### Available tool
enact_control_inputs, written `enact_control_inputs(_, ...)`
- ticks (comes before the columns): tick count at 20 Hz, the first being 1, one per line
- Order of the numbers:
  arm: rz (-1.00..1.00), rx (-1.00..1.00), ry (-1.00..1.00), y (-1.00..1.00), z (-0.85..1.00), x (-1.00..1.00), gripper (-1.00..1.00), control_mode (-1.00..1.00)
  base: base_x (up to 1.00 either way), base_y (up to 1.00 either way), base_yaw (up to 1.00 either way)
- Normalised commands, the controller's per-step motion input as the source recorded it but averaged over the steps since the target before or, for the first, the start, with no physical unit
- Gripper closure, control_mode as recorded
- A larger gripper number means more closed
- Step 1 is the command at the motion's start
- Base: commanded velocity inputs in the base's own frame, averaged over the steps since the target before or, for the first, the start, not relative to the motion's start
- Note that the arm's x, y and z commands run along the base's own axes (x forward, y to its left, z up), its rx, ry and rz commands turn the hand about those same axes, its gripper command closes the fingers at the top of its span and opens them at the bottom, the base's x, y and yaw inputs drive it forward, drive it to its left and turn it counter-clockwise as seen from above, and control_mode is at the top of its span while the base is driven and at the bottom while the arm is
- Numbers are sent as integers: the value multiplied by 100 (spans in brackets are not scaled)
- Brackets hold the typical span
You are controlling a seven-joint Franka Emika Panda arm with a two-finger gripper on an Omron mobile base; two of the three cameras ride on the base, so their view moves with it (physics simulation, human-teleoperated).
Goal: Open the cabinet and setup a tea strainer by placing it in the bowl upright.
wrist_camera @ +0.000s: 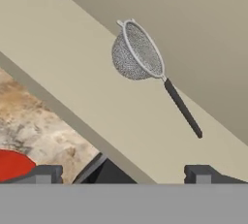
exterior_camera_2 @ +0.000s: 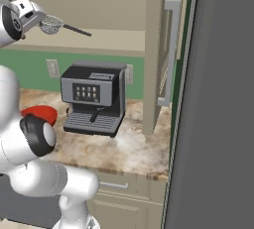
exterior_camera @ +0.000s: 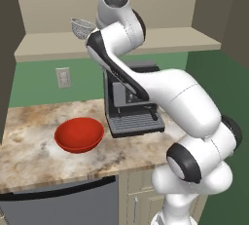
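Both cabinet (exterior_camera_2: 158, 49) doors stand open. I see the strainer (wrist_camera: 138, 51) on the shelf above the coffee machine (exterior_camera_2: 94, 96), the gripper (wrist_camera: 121, 173) just short of it, fingers spread wide, holding nothing. I'd close on its rim, keeping it level for the bowl (exterior_camera: 79, 135).

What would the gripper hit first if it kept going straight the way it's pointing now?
Probably the tea strainer on the cabinet shelf: it sits ahead of the open gripper, slightly above centre in the hand view. Depth is unclear, so the fingers might meet the shelf board first.
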Motion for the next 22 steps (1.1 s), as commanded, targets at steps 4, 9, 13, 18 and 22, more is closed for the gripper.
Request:
enact_control_inputs(4,-9,0,0,34,-4,39,-100,-100,0,0,0)
enact_control_inputs(9,-8,-1,0,39,0,45,-100,-100,0,0,0)
enact_control_inputs(13,-3,-2,0,26,0,41,-100,-100,0,0,0)
enact_control_inputs(18,0,-3,0,12,0,34,-100,-100,0,0,0)
enact_control_inputs(22,0,-2,0,0,0,34,-100,-100,0,0,0)
